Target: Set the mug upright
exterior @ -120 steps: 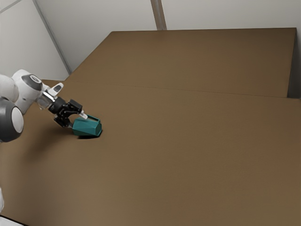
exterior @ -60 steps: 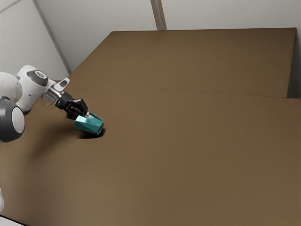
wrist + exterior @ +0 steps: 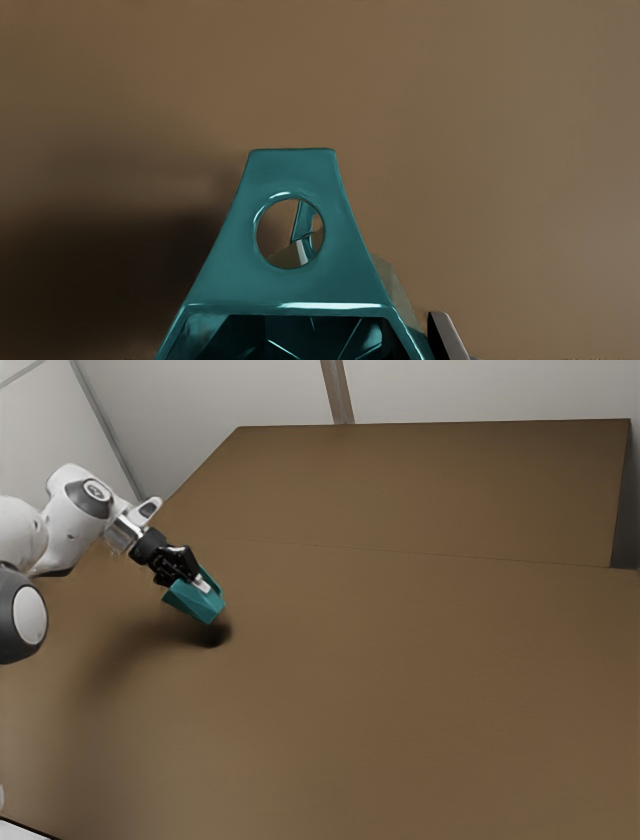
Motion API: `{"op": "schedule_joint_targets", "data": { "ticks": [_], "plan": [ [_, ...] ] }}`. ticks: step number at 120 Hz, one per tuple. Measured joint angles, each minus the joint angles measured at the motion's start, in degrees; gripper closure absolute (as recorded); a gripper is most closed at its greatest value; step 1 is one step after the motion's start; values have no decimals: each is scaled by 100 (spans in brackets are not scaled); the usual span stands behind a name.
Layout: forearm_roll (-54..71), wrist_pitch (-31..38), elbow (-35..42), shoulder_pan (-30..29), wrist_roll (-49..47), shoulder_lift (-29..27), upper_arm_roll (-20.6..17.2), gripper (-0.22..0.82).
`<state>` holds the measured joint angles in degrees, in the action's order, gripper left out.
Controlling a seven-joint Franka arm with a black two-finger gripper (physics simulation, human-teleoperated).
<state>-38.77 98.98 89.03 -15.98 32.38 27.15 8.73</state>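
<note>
In the exterior view my gripper [image 3: 198,578] is shut on the teal mug [image 3: 188,601], holding it tilted above the table, with its shadow beneath. The wrist view has the faceted mug [image 3: 285,290] near the bottom, its dark open mouth facing the camera and a flat piece with a round hole beyond the rim. My gripper [image 3: 420,345] is at the rim there, one fingertip [image 3: 449,336] standing against the outside of the mug's wall. Where the other finger touches is hard to make out.
The brown table [image 3: 400,680] extends toward the exterior view's right. A raised brown surface or panel [image 3: 430,490] lies behind it, with pale walls [image 3: 480,390] farther back.
My hand has risen and shifted slightly toward the exterior view's right, carrying the mug off the table. The mug has tilted more steeply, and its shadow has separated from it.
</note>
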Motion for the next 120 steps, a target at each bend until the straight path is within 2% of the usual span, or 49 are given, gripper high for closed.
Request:
{"op": "schedule_joint_targets", "data": {
  "ticks": [16, 32, 55, 78, 97, 120],
  "plan": [
    [734, 265, 358, 322, -238, -595, -217, 77],
    [1866, 862, 1174, 619, -666, -1375, -713, 77],
    [3430, 1714, 2278, 998, -1627, -2303, -1209, 77],
    [4277, 2344, 3244, 1442, -2785, -2969, -1330, 77],
    [4451, 2667, 3808, 1330, -3661, -3262, -1425, 77],
    [4464, 2889, 4071, 1376, -4554, -3285, -1495, 77]
  ]
}}
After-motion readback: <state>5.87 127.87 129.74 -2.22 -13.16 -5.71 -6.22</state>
